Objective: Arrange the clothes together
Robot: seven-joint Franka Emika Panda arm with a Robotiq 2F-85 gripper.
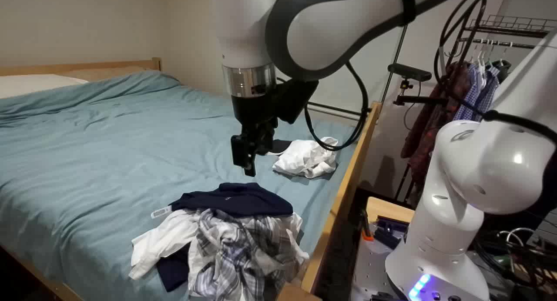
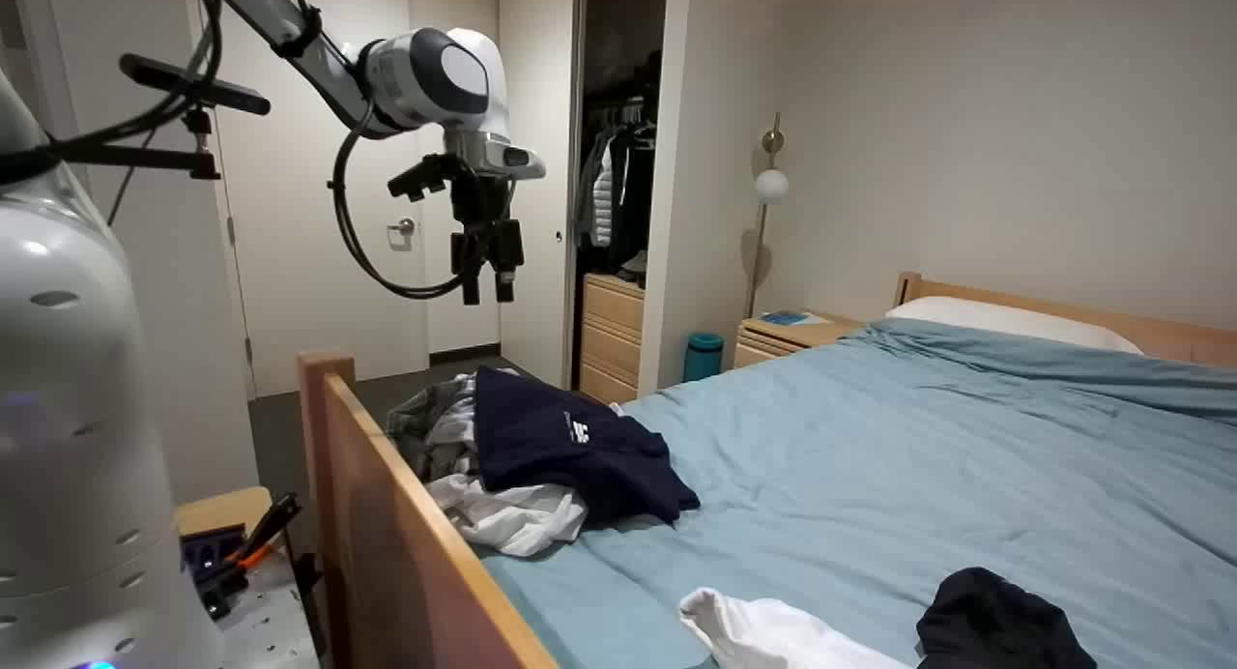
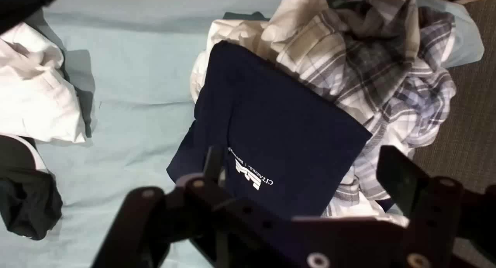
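A dark navy garment (image 1: pixel 235 199) (image 2: pixel 570 447) (image 3: pixel 286 132) with a small white print lies spread on top of a heap of clothes. Under it are a crumpled grey-and-white plaid garment (image 1: pixel 243 249) (image 3: pixel 372 66) and white fabric (image 1: pixel 169 235) (image 2: pixel 512 514). Apart from this heap, a bunched white garment (image 1: pixel 307 157) (image 2: pixel 778 635) (image 3: pixel 35 90) rests on the bed beside a black item (image 2: pixel 1000 625) (image 3: pixel 23 198). My gripper (image 1: pixel 254 159) (image 2: pixel 488 287) (image 3: pixel 302 163) hangs in the air, pointing down. Its fingers stand wide apart and nothing is between them.
Teal bedding (image 1: pixel 130 162) covers the bed. A wooden bed rail (image 1: pixel 343 192) (image 2: pixel 425 514) rises between the heap and the arm's base. Beyond the bed edge, dark floor (image 3: pixel 472 117) shows in the wrist view. Hung garments (image 1: pixel 474 88) are on a rack behind the arm.
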